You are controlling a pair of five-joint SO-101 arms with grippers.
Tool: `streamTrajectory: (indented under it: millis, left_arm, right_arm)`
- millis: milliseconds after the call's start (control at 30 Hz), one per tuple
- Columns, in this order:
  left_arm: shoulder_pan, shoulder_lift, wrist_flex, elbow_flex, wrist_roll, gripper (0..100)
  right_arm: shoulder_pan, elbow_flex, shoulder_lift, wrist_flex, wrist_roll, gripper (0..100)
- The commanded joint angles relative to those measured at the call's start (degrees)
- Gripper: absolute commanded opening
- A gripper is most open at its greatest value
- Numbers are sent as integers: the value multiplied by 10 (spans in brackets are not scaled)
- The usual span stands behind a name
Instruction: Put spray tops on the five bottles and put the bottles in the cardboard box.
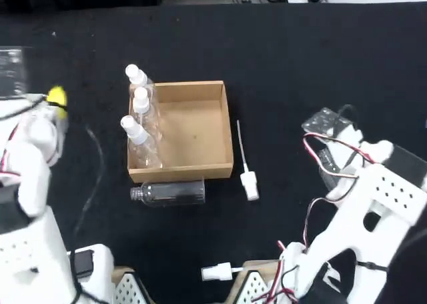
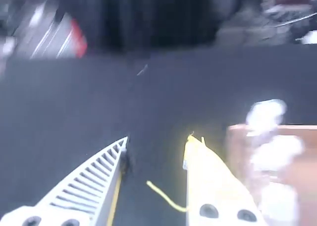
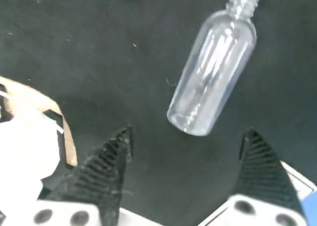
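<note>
Cardboard box [image 1: 193,171] sits at the centre of the high view, open side up. Three bottles with spray tops [image 1: 142,111] stand upright inside it in a row along its left wall. A fourth bottle [image 1: 167,193], clear and with a bare neck, lies on its side on the black table [image 1: 300,64] just below the box, neck pointing left. One loose spray top [image 1: 249,183] with a long tube lies just right of the box. A second spray top [image 1: 217,272] lies near the bottom edge. The left gripper [image 2: 156,141] hangs at the far left, its white and yellow fingers parted and empty. The right gripper [image 3: 188,137] has its black fingers spread wide and empty, with a fifth bottle just beyond their tips.
</note>
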State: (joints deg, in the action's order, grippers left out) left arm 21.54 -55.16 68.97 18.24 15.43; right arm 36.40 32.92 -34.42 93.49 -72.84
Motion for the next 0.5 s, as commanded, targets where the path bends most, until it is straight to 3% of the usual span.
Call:
streamTrajectory:
  millis: [0, 267, 467]
  left_arm:
    - [-177, -7, 69, -109, 50, 166]
    - [-495, 47, 201, -34, 110, 167]
    - [-657, 149, 206, 79, 107, 167]
  right_arm:
    - [53, -34, -7, -33, -4, 307]
    - [144, -22, -6, -92, -7, 307]
    - [190, 17, 19, -157, -25, 307]
